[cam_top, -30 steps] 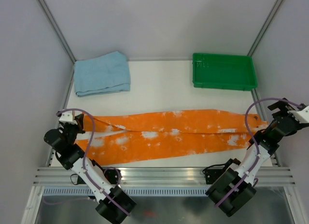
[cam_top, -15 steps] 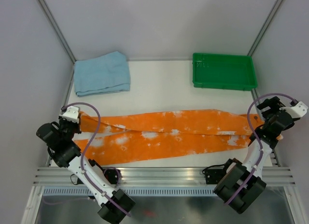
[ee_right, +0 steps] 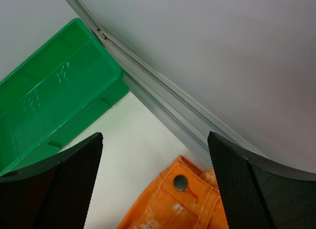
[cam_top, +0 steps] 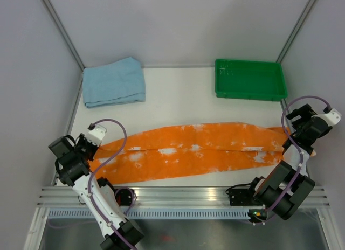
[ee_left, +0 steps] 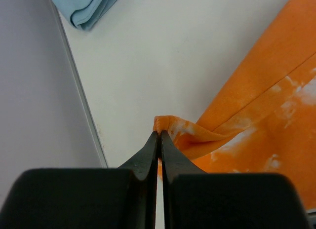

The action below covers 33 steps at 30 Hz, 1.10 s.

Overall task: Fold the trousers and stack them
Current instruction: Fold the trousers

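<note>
Left wrist view shows the left gripper [ee_left: 159, 134] pinched tight on a corner of the orange trousers [ee_left: 261, 110], with the cloth bunching just past the fingertips and seemingly raised a little off the table [ee_left: 163, 56]. Compared with a second ago, the top view has this arm shifted slightly toward the table's near edge. The leg end it holds has come along, and that end shows a slack curve. The right gripper [ee_right: 155, 137] stands wide with nothing between its fingers, and the waistband and its button [ee_right: 180, 181] lie just ahead of it on the table, by the rail. Over the same second that arm has come lower and in toward the middle, and the waist end sits slightly further in. The trousers lie lengthwise across the near half of the table, legs side by side, well apart from the blue folded cloth [cam_top: 114, 82] at the far left and the green tray [cam_top: 249, 80] at the far right. As I judge it, the straightening is done and the left gripper is about to let go of the hem, while the right has yet to pin or regrip the waistband
</note>
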Motion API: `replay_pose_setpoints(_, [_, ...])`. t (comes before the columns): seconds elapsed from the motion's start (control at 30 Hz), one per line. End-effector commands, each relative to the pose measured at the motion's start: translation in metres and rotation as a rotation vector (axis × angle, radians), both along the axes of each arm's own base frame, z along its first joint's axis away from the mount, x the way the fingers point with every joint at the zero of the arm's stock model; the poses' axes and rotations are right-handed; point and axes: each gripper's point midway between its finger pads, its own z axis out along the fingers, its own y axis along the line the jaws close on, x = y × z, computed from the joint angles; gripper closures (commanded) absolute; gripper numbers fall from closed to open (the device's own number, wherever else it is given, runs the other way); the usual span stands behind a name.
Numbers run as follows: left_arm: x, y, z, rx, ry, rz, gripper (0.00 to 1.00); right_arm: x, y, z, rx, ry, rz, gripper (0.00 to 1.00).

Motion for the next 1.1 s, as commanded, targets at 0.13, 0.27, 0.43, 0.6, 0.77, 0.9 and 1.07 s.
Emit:
replay_pose_setpoints(0.13, [-0.011,-0.002,0.033,0.138,-0.005,-0.041,0.00,0.014,-0.011,0.030,-0.072,-0.040,0.013,0.06])
replay_pose_setpoints(0.27, [0.003,0.005,0.070,0.082,-0.119,0.047,0.00,0.021,-0.007,0.039,-0.102,-0.045,0.065,0.05])
replay_pose_setpoints(0.43, [0.020,0.000,0.121,-0.148,-0.299,0.159,0.00,0.054,0.038,0.061,-0.180,-0.056,0.352,0.05])
replay_pose_setpoints(0.6, [0.041,-0.033,0.160,-0.428,-0.431,0.036,0.00,0.093,0.117,0.066,-0.200,0.018,0.667,0.02])
replay_pose_setpoints(0.77, [0.070,-0.030,0.147,-0.719,-0.372,0.163,0.00,0.106,0.177,0.068,-0.090,0.001,0.801,0.06])
replay_pose_setpoints(0.9, [0.094,-0.032,0.123,-0.787,-0.204,0.242,0.17,0.100,0.193,0.044,0.097,0.036,0.784,0.97])
replay_pose_setpoints(1.07, [0.121,-0.082,0.086,-0.794,0.156,0.173,0.94,0.070,0.207,-0.004,0.157,0.347,0.781,1.00])
